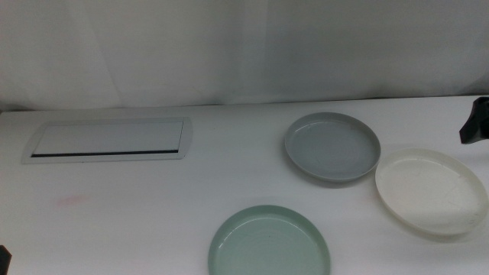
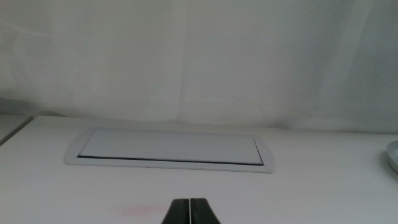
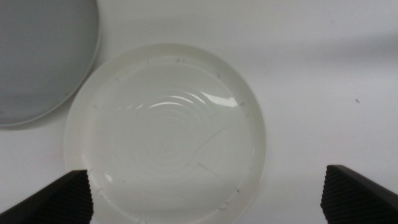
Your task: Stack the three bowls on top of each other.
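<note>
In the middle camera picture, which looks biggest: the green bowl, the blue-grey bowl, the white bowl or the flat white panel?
1. Flat white panel, widest.
2. White bowl and green bowl: about alike; the green one is cut off by the picture's edge and nearest the camera, so unsure.
3. Blue-grey bowl, smallest-looking, but farther away.

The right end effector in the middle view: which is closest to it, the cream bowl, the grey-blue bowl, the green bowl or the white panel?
From the right end effector:
1. Cream white bowl, just below it at the right.
2. Grey-blue bowl, toward the middle.
3. Mint green bowl, front centre.
4. White panel, far left.
</note>
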Robot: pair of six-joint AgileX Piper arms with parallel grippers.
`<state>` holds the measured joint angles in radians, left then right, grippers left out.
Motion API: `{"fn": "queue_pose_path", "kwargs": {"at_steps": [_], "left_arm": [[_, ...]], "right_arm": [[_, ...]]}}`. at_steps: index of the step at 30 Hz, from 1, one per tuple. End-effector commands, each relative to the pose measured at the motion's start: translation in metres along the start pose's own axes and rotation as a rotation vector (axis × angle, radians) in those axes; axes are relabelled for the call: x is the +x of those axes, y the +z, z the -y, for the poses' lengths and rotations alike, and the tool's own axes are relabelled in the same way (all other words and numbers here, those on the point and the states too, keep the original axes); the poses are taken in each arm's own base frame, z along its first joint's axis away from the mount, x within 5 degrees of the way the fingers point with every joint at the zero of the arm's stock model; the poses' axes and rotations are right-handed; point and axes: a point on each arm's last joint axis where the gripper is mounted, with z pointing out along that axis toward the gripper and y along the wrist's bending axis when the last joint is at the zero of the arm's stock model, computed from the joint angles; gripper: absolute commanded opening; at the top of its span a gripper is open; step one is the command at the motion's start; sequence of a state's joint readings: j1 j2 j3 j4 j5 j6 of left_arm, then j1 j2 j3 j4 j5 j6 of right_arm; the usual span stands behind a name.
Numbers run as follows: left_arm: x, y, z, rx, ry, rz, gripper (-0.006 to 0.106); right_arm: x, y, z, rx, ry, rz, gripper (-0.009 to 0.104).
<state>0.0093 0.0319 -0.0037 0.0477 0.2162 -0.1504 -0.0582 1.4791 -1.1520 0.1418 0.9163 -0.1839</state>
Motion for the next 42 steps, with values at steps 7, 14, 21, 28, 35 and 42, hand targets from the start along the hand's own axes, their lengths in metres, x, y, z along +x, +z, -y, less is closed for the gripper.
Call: {"fn": "queue_pose_path", "kwargs": {"at_steps": [7, 14, 21, 28, 35, 42], "left_arm": [[0.012, 0.002, -0.001, -0.002, 0.002, -0.018, -0.001], [0.012, 0.002, -0.001, -0.002, 0.002, -0.018, -0.001], [0.012, 0.002, -0.001, -0.002, 0.002, -0.018, -0.001], [0.011, 0.002, -0.001, -0.001, 0.002, -0.01, -0.001], [0.011, 0.002, -0.001, -0.001, 0.002, -0.01, -0.001], [0.011, 0.002, -0.001, -0.001, 0.002, -0.01, -0.002]], "right_arm": [[-0.005, 0.059, 0.01, 0.003, 0.017, -0.105, 0.102], [0.0, 0.098, 0.014, -0.004, 0.028, -0.204, 0.102], [0.013, 0.128, 0.017, 0.007, 0.025, -0.261, 0.102], [0.032, 0.14, 0.018, 0.02, 0.019, -0.252, 0.102], [0.033, 0.143, 0.018, 0.023, 0.023, -0.243, 0.094], [0.036, 0.148, 0.018, 0.021, 0.025, -0.277, 0.01]]}}
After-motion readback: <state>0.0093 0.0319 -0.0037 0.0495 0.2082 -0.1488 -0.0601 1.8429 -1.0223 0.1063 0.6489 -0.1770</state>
